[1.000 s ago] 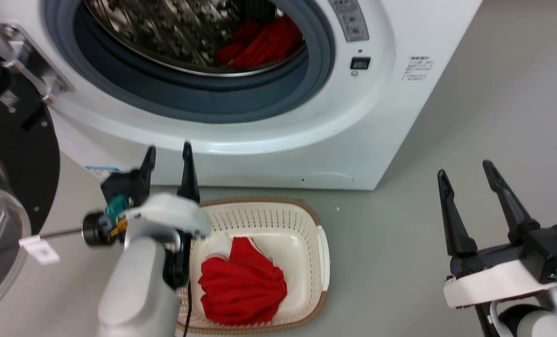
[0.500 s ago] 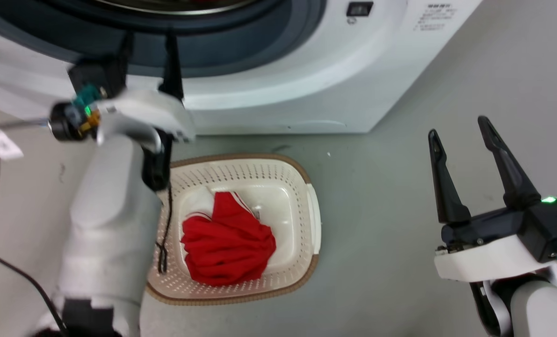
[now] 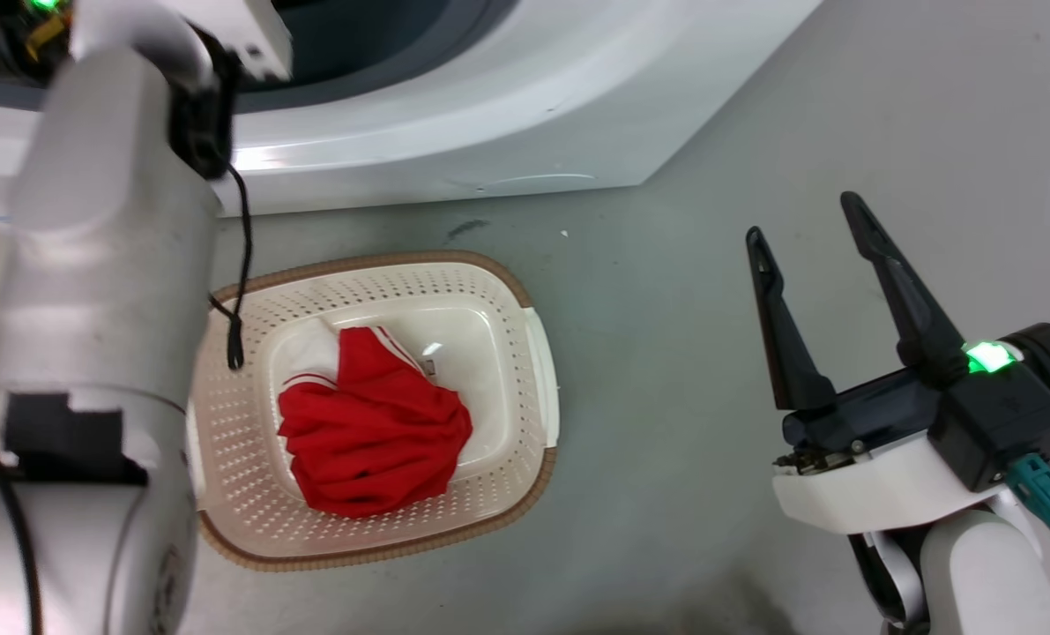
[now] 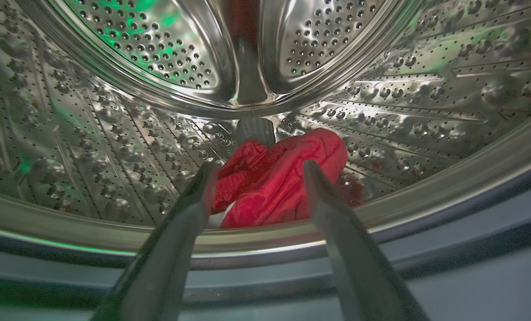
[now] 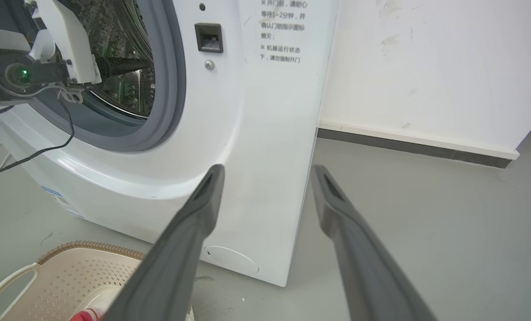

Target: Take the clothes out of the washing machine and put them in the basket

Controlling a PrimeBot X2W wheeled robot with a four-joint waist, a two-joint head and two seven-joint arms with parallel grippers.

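Though farther in, clothes [image 4: 274, 183] between left jaws.

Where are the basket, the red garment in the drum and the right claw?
basket [image 3: 401, 280]: head view, perforated far wall.
red garment in the drum [image 4: 269, 187]: left wrist view, middle of the crumpled fabric.
right claw [image 3: 803, 216]: head view, midway between its fingertips.

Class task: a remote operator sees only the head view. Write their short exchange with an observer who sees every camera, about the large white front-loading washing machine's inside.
Operator: Is any laundry inside the perforated steel drum?
Observer: Yes, one bright red soft fabric garment lies crumpled on its bottom.
Operator: Is the left gripper shut on it?
Observer: No. The left gripper is open, its two long dark fingers pointing at the garment.
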